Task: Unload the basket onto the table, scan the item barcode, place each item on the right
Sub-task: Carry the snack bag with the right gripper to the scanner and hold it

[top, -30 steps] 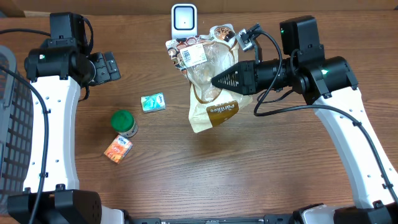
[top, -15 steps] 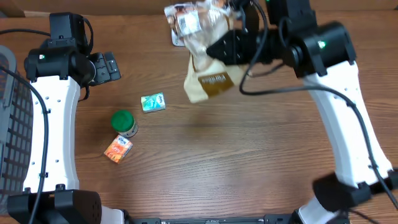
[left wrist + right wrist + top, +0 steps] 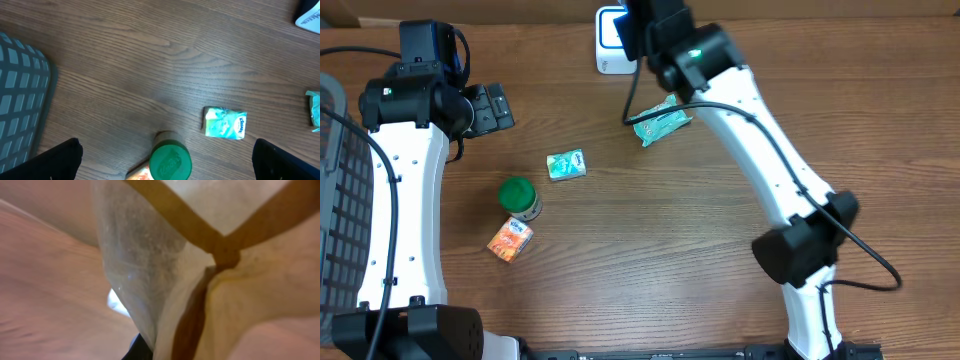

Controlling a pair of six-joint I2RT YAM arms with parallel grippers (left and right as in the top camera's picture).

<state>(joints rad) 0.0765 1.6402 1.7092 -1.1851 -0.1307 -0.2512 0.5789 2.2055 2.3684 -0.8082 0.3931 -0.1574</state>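
The item is a clear plastic bread bag (image 3: 200, 255) with brown and tan bands. It fills the right wrist view, blurred and very close. My right gripper is shut on it, and only one dark fingertip (image 3: 141, 350) shows at the bottom edge. From overhead, the right arm (image 3: 720, 80) reaches to the top edge over the white scanner (image 3: 608, 42), hiding both bag and gripper. The barcode is out of view. My left gripper (image 3: 495, 107) hangs open and empty at the far left, above the green-lidded jar (image 3: 170, 161).
A teal packet (image 3: 661, 124) lies under the right arm. A small tissue pack (image 3: 566, 164), the green-lidded jar (image 3: 520, 197) and an orange packet (image 3: 509, 240) lie left of centre. A grey basket (image 3: 335, 200) stands at the left edge.
My right arm has swung up and back toward the scanner with the bag, which has left the overhead view. The teal packet that lay under the bag now shows. The left arm has not moved.
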